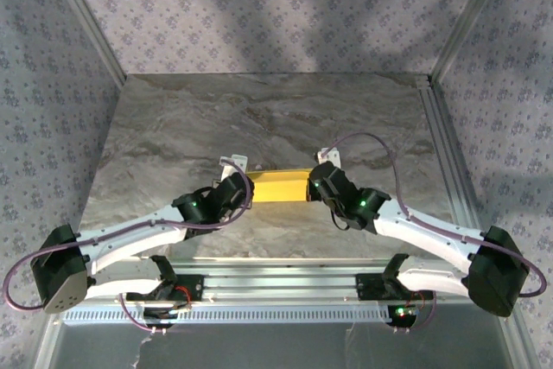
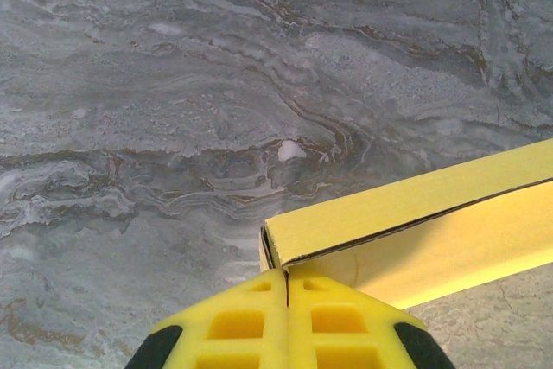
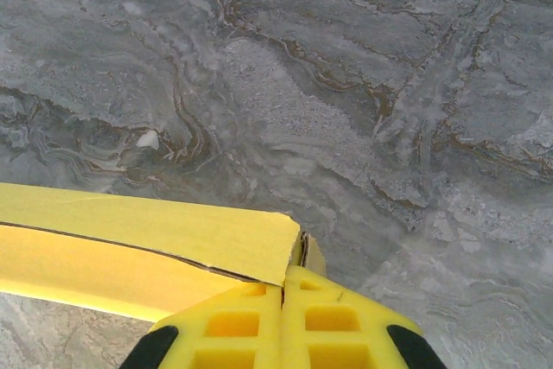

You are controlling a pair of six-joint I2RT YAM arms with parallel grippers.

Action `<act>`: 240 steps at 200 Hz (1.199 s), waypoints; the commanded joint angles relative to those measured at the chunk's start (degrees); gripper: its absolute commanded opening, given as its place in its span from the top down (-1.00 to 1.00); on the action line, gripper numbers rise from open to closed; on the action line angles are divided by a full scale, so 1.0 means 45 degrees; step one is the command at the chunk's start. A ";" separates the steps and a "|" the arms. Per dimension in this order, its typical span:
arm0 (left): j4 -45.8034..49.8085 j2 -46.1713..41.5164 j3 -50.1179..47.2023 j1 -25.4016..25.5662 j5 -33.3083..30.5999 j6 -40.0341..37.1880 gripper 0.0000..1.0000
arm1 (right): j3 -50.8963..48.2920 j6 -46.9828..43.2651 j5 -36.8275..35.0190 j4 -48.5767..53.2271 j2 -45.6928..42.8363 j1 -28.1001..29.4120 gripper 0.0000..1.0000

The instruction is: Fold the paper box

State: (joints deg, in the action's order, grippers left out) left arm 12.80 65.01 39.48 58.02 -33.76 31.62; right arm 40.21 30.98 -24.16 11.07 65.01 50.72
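ITEM 1: paper box (image 1: 278,186). Yellow, folded to a long flat rectangular form. Held crosswise above counter (image 1: 259,118), approx. centre and toward near edge, spanning the gap betw. both grippers. Wrist views show a thin dark seam along its length where top panel meets side panel. The seam gapes slightly at both ends.

ITEM 2: L gripper (image 2: 285,278). Yellow pads pressed tight together, no gap. Tips are right at box's L end corner. A cardboard edge is nipped betw. pads.

ITEM 3: R gripper (image 3: 282,281). Same cond.: pads closed flush, tips at box's R end, where top panel edge runs into the pad seam. Cardboard is nipped here too.

ITEM 4: counter. Grey marbled surface w/ brown veining.
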 commanded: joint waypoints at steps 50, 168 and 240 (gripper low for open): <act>0.0188 0.0396 -0.0493 0.0356 0.0383 0.0019 1.00 | 0.0428 -0.0109 0.2034 0.2253 -0.0406 0.0312 0.47; 0.0436 0.0572 -0.0240 0.0407 0.0256 0.0045 1.00 | 0.2048 0.1734 0.2886 0.3539 -0.2146 -0.1026 -0.08; 0.0530 0.0582 -0.0083 0.0405 0.0216 0.0029 1.00 | 0.2025 0.2677 0.4230 0.2136 -0.0308 -0.2697 0.15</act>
State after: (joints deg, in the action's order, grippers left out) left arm 10.48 65.80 38.83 59.02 -35.44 31.59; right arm 48.27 40.56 -7.62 22.70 61.28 38.06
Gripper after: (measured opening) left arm 0.041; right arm 0.444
